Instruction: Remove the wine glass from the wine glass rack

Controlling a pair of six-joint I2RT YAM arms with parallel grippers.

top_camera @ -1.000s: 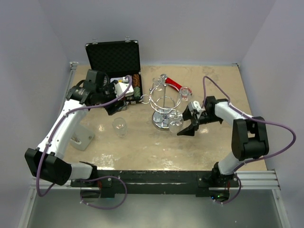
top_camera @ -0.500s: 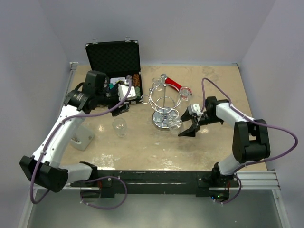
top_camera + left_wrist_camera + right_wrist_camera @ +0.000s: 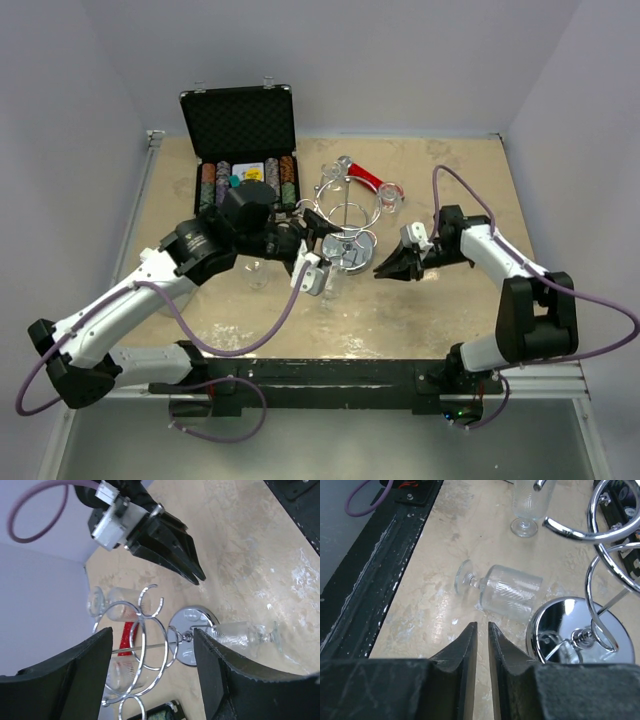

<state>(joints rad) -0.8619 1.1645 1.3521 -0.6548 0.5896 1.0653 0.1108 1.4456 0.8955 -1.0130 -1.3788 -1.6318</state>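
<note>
**Top external view: one glass down beside the rack, more hanging, both tools empty**

Starting at the left, an upright glass (image 3: pixel 530 505) stands on the bench (image 3: pixel 450 180), with my left arm reaching across above it. My left tool (image 3: pixel 152 632) is spread wide with nothing in it and points at the rack (image 3: pixel 345 215).

The rack stands mid-bench on its mirrored base, and two glasses hang bowl-down from its top loops. One hanging glass (image 3: pixel 122 611) shows clearly in the left wrist view. A fallen glass (image 3: pixel 505 592) lies on its side on the bench, just beside the base on the near side.

Further right, my right tool (image 3: pixel 482 626) hovers low near that fallen glass. Its jaws are pinched almost together and hold nothing.

I judge the glasses to be light, rigid, slick and easy to break, so I would squeeze only gently. The ribbed bowl looks like the safest place to take hold, since it is the widest part and gives the pads some purchase. The stem is thin and likely to snap or twist out of a grip.

A hanging glass has its foot caught in a loop, so I expect it must slide out sideways through the gap and not be pulled straight down. The wire rack looks light enough to tip if dragged.
</note>
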